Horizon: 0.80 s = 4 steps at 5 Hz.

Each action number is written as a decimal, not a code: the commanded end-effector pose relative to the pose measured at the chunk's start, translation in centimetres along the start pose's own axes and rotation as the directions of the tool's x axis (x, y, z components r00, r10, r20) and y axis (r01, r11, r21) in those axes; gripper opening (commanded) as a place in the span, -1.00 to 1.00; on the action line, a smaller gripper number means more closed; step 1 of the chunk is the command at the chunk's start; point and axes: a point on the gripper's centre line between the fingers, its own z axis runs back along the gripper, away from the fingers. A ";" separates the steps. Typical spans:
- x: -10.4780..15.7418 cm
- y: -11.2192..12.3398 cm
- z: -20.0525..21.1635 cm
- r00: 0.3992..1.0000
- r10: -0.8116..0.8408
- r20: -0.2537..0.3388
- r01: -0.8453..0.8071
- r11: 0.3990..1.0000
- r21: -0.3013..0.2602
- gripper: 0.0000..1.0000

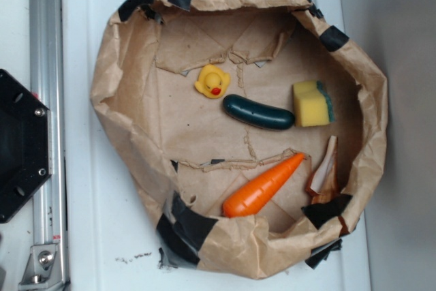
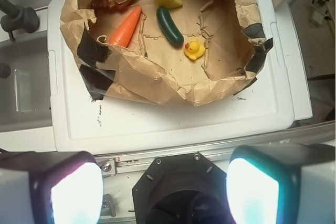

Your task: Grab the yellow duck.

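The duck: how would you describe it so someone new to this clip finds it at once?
Look inside the crumpled paper bag taped open on the white lid. Near the far wall, just beside one end of the dark green cucumber, sits the duck. It is the smallest item, rounded, yellow with a red beak, unlike the blocky sponge.

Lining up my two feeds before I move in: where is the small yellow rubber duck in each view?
Exterior: the small yellow rubber duck sits upper centre, just up-left of the dark green cucumber.
Wrist: the duck sits right of centre in the upper part, just down-right of the cucumber.
Shared landmark: the cucumber, beside the duck in both.
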 end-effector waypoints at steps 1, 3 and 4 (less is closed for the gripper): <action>0.0 0.0 0.0 1.000 0.000 0.000 0.000 1.000 0.000 1.00; 7.5 2.2 -2.5 0.998 -0.035 0.058 0.033 0.999 0.022 1.00; 9.7 2.4 -7.7 0.998 -0.058 0.025 0.058 0.998 0.023 1.00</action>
